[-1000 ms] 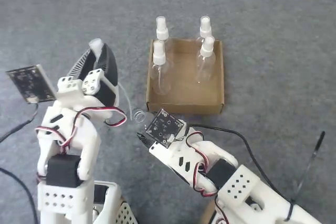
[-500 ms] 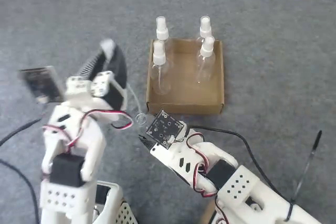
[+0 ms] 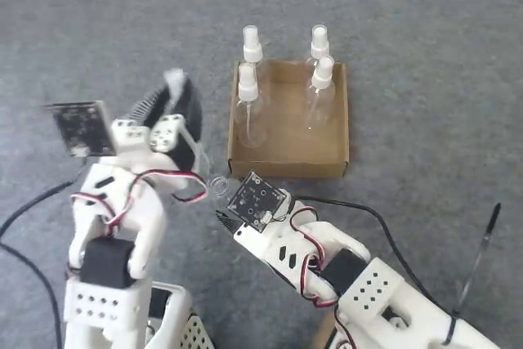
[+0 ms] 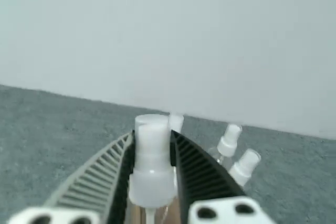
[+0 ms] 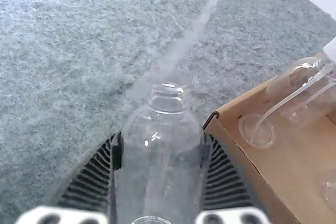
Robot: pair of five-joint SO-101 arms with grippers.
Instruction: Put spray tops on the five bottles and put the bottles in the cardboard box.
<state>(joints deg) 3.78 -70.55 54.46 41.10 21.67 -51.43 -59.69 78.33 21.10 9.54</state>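
My left claw (image 4: 152, 136) was pinched on a white spray top (image 4: 152, 163), one ribbed finger on each side of its collar, with the nozzle poking up between the tips. Seen from the high view, that claw (image 3: 174, 91) hung above the grey mat (image 3: 425, 79) at about 11 o'clock from the open bottle (image 3: 217, 181). The top's thin tube slanted down towards the bottle's mouth. I could not tell whether the tube's end had entered it.

My right claw (image 5: 160, 153) was clamped around the clear bottle's body, both pads pressed against the sides and the bare neck pointing away from my wrist. The bottle lay low over the mat, just outside the near left corner of the cardboard box (image 3: 288, 167).

The box sat at roughly 1 o'clock from that bottle. Four capped bottles stood upright inside it: two nearer ones (image 3: 248, 112) (image 3: 319, 96) and two against the far wall (image 3: 252, 45) (image 3: 319, 41).
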